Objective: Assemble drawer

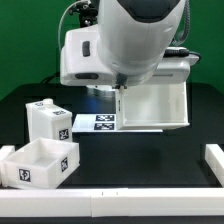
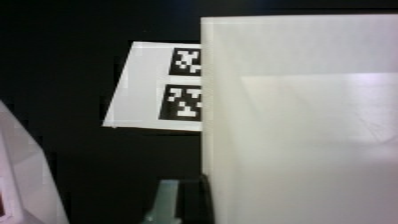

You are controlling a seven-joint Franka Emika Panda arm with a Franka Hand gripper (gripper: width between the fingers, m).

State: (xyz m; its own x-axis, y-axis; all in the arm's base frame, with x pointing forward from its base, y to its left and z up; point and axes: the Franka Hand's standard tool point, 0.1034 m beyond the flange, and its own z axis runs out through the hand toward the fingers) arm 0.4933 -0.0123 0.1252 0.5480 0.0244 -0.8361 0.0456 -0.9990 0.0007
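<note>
The drawer's large white shell is held up off the table right of centre in the exterior view, its open side facing the front. It fills much of the wrist view. My gripper is down over the shell's left wall and shut on it. One finger shows close outside that wall; the other is hidden behind it. Two smaller white trays with tags are at the exterior view's left: one further back, one open-topped near the front.
The marker board lies flat beside the shell, partly covered by it in the wrist view. Low white rails edge the table at the front and at the exterior view's right. The table is black.
</note>
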